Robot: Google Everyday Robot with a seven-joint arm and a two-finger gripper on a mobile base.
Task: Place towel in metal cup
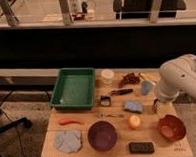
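The towel (68, 141) is a crumpled blue-grey cloth lying flat at the front left corner of the wooden table (116, 148). The small dark shape at the right side, just below my arm, is part of my open gripper. My white arm (181, 78) reaches in from the right. My gripper (160, 100) is at the arm's lower end, in the air above the right side of the table, far from the towel, and it holds no towel.
A green tray (73, 88) sits at the back left. Around the middle are a white cup (107, 75), blue cup (146, 87), blue sponge (134, 107), purple bowl (102, 135), brown bowl (171, 127), orange fruit (134, 121), carrot (70, 121) and a black device (141, 147).
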